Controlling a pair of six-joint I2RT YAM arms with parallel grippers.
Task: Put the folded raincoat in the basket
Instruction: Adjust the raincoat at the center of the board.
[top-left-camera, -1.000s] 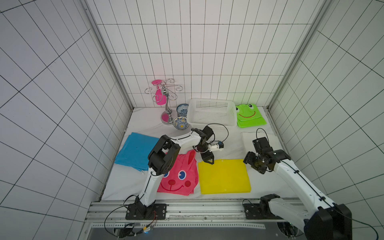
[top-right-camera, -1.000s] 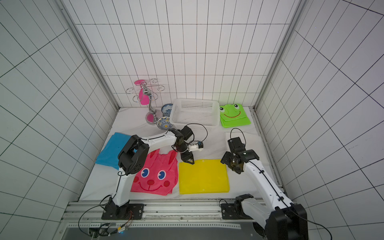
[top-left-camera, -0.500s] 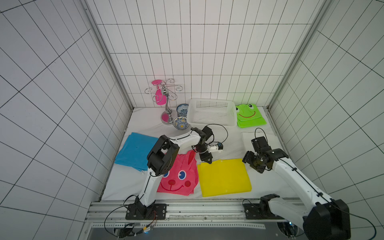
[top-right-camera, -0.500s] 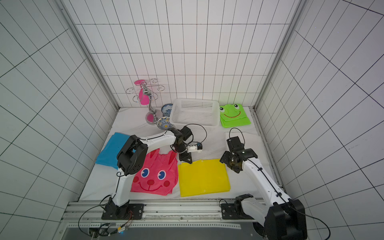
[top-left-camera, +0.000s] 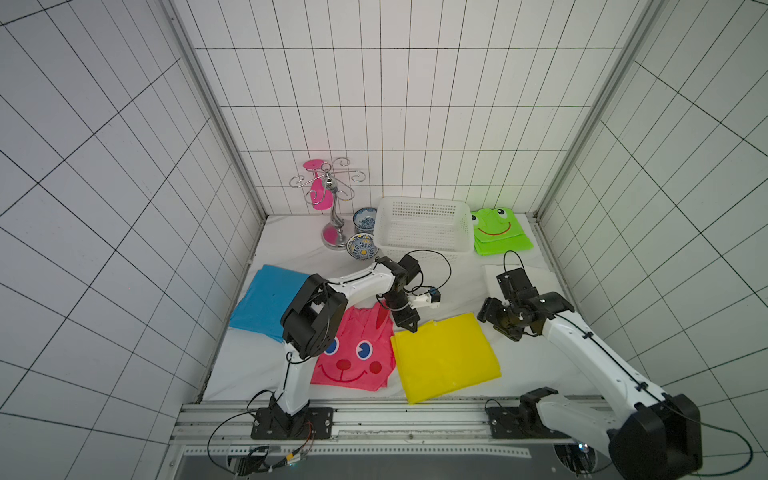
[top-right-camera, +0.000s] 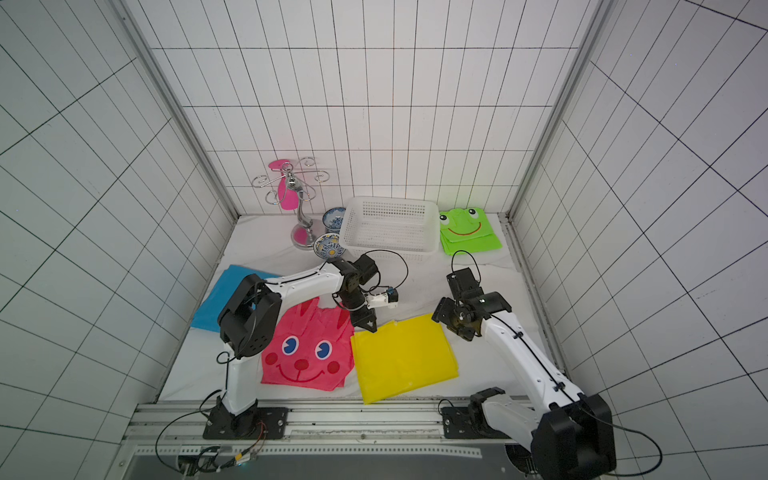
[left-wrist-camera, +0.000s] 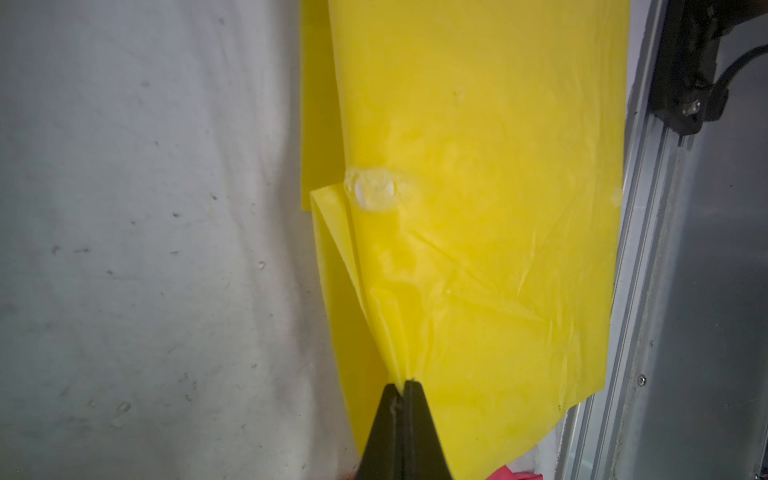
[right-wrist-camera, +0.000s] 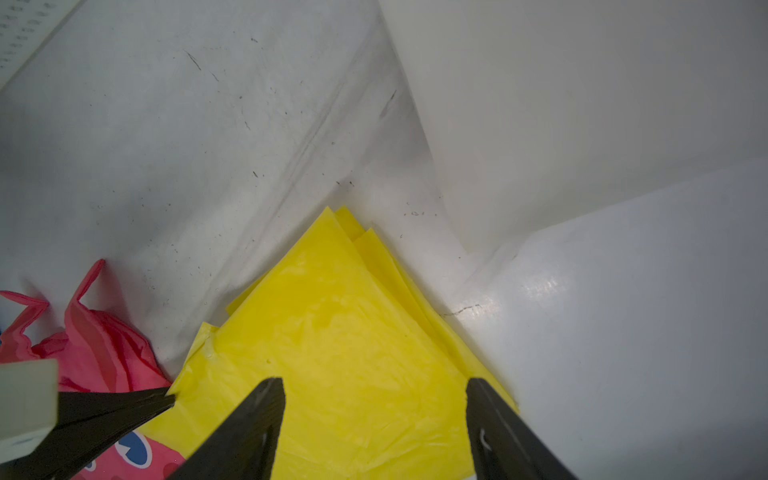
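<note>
The left hand (left-wrist-camera: 403, 386) is pinched tight on one corner of the folded yellow raincoat (top-left-camera: 446, 361), and the plastic puckers into creases at its fingertips. The rest of the sheet spreads flat on the white table (top-left-camera: 461, 291), away from that hand. The right hand (right-wrist-camera: 374, 386) is spread wide over a neighbouring corner, with the yellow layers between and beneath its fingers; whether they touch cannot be told. The white perforated basket (top-left-camera: 419, 212) stands well beyond both hands. A pink rabbit-face raincoat (top-left-camera: 353, 357) lies just beside the left hand.
</note>
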